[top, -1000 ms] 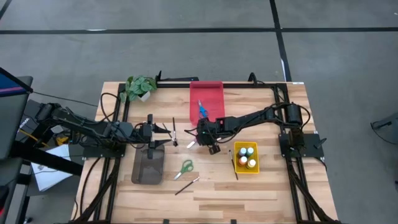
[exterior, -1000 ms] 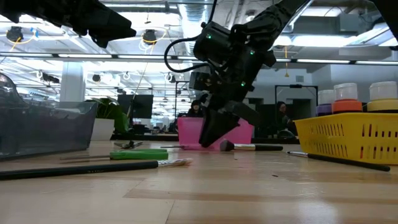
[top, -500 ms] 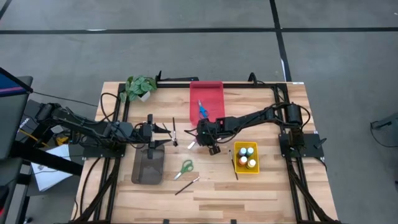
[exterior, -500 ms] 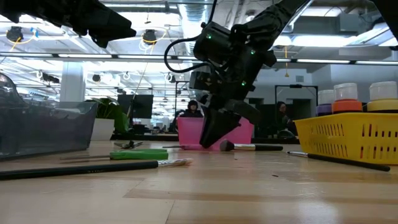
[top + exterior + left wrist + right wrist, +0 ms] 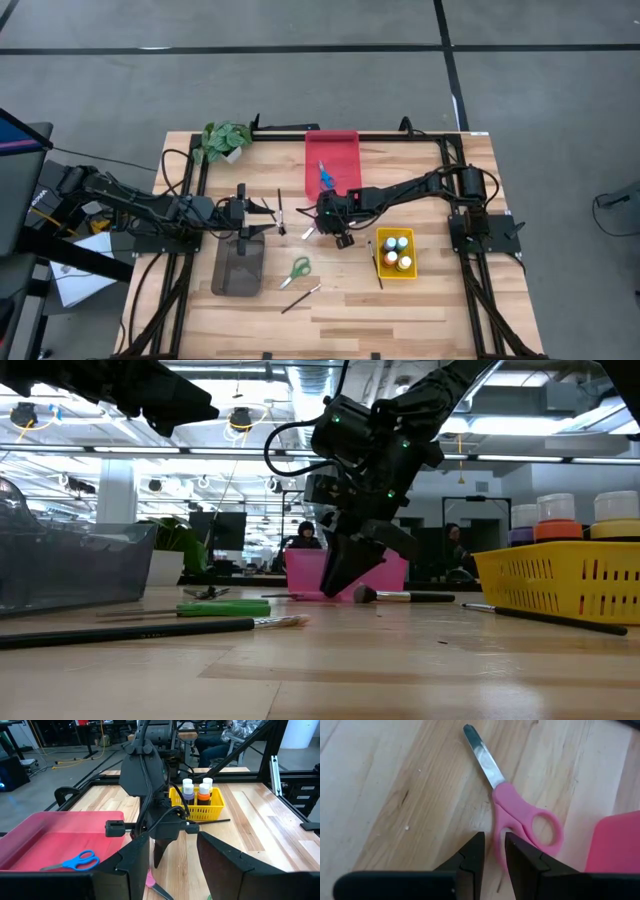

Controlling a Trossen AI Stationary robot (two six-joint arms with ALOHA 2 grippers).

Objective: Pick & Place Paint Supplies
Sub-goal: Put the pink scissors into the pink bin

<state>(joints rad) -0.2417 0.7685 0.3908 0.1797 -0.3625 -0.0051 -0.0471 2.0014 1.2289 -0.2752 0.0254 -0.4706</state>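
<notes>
The pink-handled scissors (image 5: 512, 805) lie flat on the wood beside the red tray's corner (image 5: 615, 845); in the high view they (image 5: 307, 232) are just left of my right gripper (image 5: 322, 226). That gripper (image 5: 493, 847) points down at their handle, its fingers nearly together, tips at the tabletop (image 5: 338, 588). My left gripper (image 5: 272, 214) hovers open above the grey tray's far end, facing the right arm (image 5: 174, 852). Blue scissors (image 5: 325, 177) lie in the red tray. Green scissors (image 5: 297, 270) and brushes (image 5: 281, 212) (image 5: 300, 297) lie on the table. Paint bottles (image 5: 397, 250) stand in the yellow basket. My right gripper comes from above, pointing down, and has the rim of one pink handle loop (image 5: 499, 837) between its two fingertips. The fingers (image 5: 520, 857) cover part of that loop. The scissors lie flat on the table, blade (image 5: 482, 752) pointing away from the fingers.
The red tray (image 5: 345, 145) is at the far middle, the yellow basket (image 5: 380, 252) right of the gripper with a brush (image 5: 379, 270) along its left side. The grey tray (image 5: 238, 272) is near left and a potted plant (image 5: 225, 140) at the far left. People sit in the room behind.
</notes>
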